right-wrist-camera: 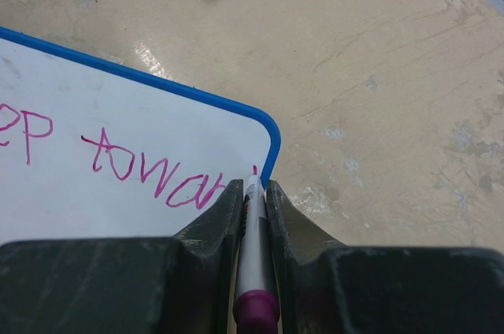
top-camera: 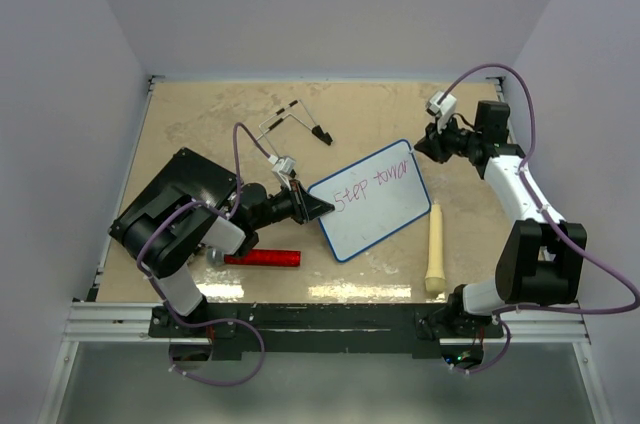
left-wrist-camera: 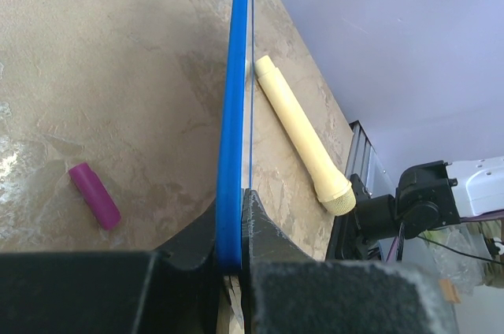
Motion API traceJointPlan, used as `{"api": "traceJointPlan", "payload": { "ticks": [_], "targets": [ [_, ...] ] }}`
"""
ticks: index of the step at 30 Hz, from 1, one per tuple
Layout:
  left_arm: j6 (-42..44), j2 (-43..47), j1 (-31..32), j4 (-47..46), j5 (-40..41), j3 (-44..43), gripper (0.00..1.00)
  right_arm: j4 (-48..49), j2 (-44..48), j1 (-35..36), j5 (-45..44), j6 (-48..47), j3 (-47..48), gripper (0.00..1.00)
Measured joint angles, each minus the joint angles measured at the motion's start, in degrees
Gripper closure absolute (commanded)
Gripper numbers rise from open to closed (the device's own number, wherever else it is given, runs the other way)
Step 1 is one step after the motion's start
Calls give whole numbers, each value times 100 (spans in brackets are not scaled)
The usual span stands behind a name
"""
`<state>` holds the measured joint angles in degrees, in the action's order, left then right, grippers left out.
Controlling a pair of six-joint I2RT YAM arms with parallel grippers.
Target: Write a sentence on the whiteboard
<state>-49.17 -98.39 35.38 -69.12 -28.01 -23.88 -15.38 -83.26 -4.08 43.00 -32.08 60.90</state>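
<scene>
Left gripper [top-camera: 318,206], seen from above, is pinched onto the left edge of the board [top-camera: 385,216], which lies askew at mid-table. We read the sentence [top-camera: 372,184] as "Step towar" along the upper part, with the lower part blank. Our left arm is folded low and reaches rightward from over a black slab [top-camera: 185,176]. Our right arm stretches forward, then bends inward, putting the right gripper [top-camera: 420,147] at the board's far right corner. A red tube [top-camera: 262,257] and a cream stick [top-camera: 435,249] lie near the board.

From the left wrist, we see the jaws clamped on the blue rim [left-wrist-camera: 234,98], edge-on. A purple cap [left-wrist-camera: 94,194] lies on one side of it, the stick on the other.

From the right wrist, the fingers [right-wrist-camera: 213,224] squeeze a marker [right-wrist-camera: 252,251], its tip at the board's corner just past the "r"; whether it touches we cannot tell. We judge the job partway done: the second word lacks its ending, the line has a little room left, and the marker is there for the next letter.
</scene>
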Motion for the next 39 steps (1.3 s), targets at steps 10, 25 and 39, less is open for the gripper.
{"api": "traceJointPlan", "payload": {
  "ticks": [10,25,39],
  "targets": [
    [-17,-4,0,0,2,0,100,-337,2,-13,-7,-317,-24,100],
    [-92,-4,0,20,28,0,100,-640,20,-17,-109,-496,-142,100],
    [-81,-9,0,4,28,0,100,-334,24,-17,-87,-149,-142,100]
  ]
}}
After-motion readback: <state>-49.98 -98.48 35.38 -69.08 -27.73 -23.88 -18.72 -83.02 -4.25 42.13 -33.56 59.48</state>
